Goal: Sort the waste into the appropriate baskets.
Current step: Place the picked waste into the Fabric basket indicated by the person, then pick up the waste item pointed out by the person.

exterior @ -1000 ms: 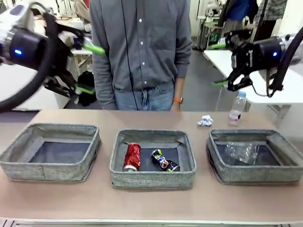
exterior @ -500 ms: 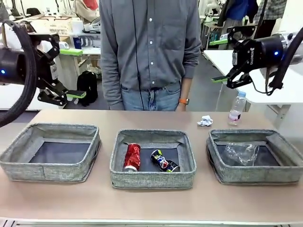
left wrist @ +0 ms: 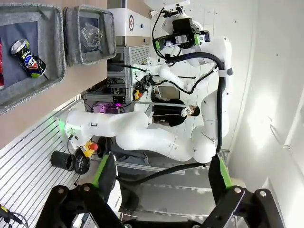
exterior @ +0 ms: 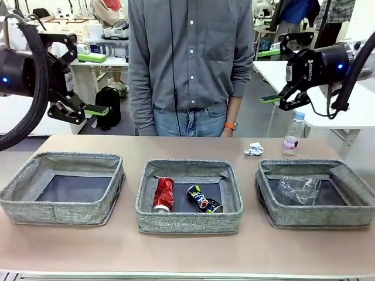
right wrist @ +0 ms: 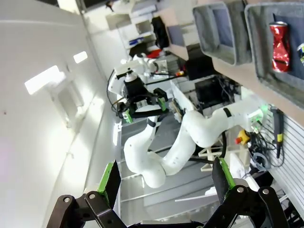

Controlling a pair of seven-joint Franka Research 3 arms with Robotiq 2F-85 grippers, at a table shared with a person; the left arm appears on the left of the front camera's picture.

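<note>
A crushed red can and a dark blue-and-yellow can lie in the middle basket. A clear plastic bag lies in the right basket. The left basket holds nothing. A small water bottle stands on the table behind the right basket, with a white paper wad to its left. My left gripper hangs open high over the far left. My right gripper hangs open high above the bottle. Neither holds anything. The wrist views show open fingers in the air.
A person in a grey shirt stands at the far edge behind the middle basket, a hand with an orange wristband hanging at the side. Bare table runs in front of the baskets and between them. A white side table stands at the far right.
My left gripper has swung back from near the camera and settled at about the same height. The right gripper has barely moved. The person has shifted slightly to the right.
</note>
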